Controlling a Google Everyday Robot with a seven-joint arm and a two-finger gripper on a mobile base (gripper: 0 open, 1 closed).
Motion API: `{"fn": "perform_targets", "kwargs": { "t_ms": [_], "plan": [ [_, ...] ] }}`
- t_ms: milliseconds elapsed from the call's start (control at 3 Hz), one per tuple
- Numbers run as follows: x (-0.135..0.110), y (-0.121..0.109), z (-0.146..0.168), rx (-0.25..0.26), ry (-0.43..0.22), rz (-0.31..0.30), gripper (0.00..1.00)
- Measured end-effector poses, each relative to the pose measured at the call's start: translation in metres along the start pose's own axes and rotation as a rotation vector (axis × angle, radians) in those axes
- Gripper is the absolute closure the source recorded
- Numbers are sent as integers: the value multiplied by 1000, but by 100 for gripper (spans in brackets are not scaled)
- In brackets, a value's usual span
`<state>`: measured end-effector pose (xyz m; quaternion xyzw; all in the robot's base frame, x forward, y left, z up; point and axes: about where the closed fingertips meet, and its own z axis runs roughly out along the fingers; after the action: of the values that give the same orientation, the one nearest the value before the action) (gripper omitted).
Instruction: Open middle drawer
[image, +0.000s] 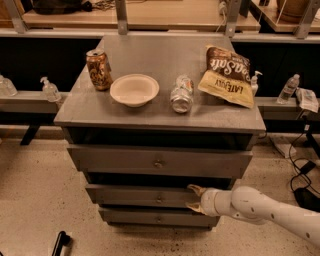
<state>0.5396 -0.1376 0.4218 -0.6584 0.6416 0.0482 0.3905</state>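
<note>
As the white arm (270, 210) reaches in from the lower right, lying nearly level and rising slightly toward the cabinet (90, 112), its wrist ends at the gripper (193, 197), which sits at the right part of the middle drawer (135, 195). Its two tan fingers (195, 189) are spread apart, one above the other. The upper tip lies at the drawer front's top edge and the lower tip near its bottom edge. Whether they press on the panel cannot be told. The small round knob (159, 198) is just left of the fingers and untouched. The middle drawer lies between the larger top drawer (115, 159) and the smaller bottom drawer (135, 216). On the cabinet top are a can (98, 69), a bowl (134, 90), a silver can on its side and a chip bag (226, 76).
</note>
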Motion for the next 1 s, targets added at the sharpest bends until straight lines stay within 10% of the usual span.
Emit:
{"fn": "perform_targets", "kwargs": {
  "t_ms": [1000],
  "plan": [
    [-1, -1, -1, 0, 0, 0, 47]
  ]
}}
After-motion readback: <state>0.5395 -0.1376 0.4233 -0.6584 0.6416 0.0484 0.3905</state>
